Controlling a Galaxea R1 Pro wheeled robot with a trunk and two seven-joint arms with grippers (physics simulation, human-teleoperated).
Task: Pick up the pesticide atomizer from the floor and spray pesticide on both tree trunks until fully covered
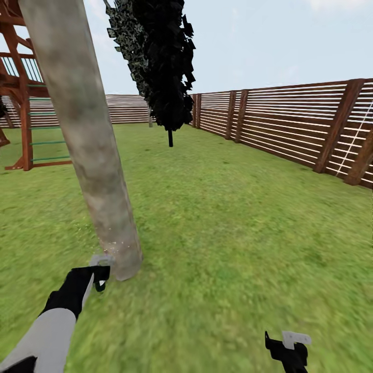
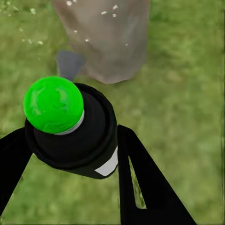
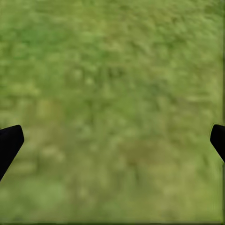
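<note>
The pesticide atomizer (image 2: 79, 145) is a small dark bottle with a white band, and its round tip (image 2: 54, 105) shows bright green. My left gripper (image 2: 72, 136) is shut on it, one black finger on each side. In the head view, the left gripper (image 1: 101, 273) holds the atomizer (image 1: 100, 284) low over the grass, right beside the base of a thick mottled grey-tan tree trunk (image 1: 88, 140). White specks dot the trunk's foot (image 2: 110, 37). My right gripper (image 1: 290, 347) hangs open over bare lawn, its fingertips (image 3: 11, 143) wide apart.
Dark jagged foliage (image 1: 158, 57) hangs above a thin dark stem further back on the lawn. A reddish-brown slat fence (image 1: 290, 124) runs along the right and the back. A wooden play frame (image 1: 20, 103) stands at the far left. Green lawn (image 1: 233, 233) spreads to the right.
</note>
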